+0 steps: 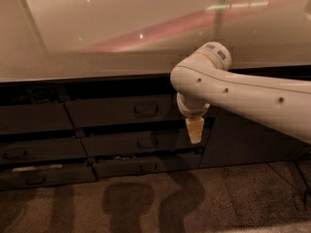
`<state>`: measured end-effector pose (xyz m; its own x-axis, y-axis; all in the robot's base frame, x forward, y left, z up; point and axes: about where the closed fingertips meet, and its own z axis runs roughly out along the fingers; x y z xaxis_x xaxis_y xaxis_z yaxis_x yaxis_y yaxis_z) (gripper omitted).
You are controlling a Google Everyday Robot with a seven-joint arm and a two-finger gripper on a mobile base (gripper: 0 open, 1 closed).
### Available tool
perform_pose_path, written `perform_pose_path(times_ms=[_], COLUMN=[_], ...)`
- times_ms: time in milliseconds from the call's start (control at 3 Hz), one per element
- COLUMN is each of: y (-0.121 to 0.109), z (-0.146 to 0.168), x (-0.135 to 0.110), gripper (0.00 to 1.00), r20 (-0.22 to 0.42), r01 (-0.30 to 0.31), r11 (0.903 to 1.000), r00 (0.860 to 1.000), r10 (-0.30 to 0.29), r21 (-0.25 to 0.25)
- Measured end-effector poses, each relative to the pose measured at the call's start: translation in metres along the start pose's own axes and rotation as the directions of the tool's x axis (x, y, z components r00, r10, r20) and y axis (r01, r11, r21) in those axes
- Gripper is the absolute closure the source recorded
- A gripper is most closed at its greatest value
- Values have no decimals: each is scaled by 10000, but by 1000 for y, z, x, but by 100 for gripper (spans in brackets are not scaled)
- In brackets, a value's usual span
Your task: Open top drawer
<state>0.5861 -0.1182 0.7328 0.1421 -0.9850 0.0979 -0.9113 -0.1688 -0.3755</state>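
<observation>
while claw [195, 130] hangs by right end, top drawer [107, 113] runs horizontal

top drawer [107, 111]: dark grey
gripper [195, 130]: cream, by top drawer's lower right corner
arm [252, 98]: white, dark dots
countertop [121, 33]: beige, pink streak

The arm [252, 98], claw [195, 130] hanging beneath, covers the top drawer's [116, 111] right end.

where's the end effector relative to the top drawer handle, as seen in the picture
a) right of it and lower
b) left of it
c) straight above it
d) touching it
A: the end effector hangs right of and below the handle of the top drawer, apart from it.
</observation>
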Motion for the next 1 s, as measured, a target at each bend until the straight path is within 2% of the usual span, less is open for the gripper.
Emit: perform_pose_path(times_ms=[333, 667, 1000], y=[-7, -7, -7], z=[44, 44, 44], x=[27, 27, 28], gripper=[0, 0, 0], r20=[-755, -755, -32], r01=[-382, -382, -279], r11=[9961, 9961, 9964], r00=[9966, 9966, 9996], r10=[322, 322, 278], r21=[-797, -797, -800])
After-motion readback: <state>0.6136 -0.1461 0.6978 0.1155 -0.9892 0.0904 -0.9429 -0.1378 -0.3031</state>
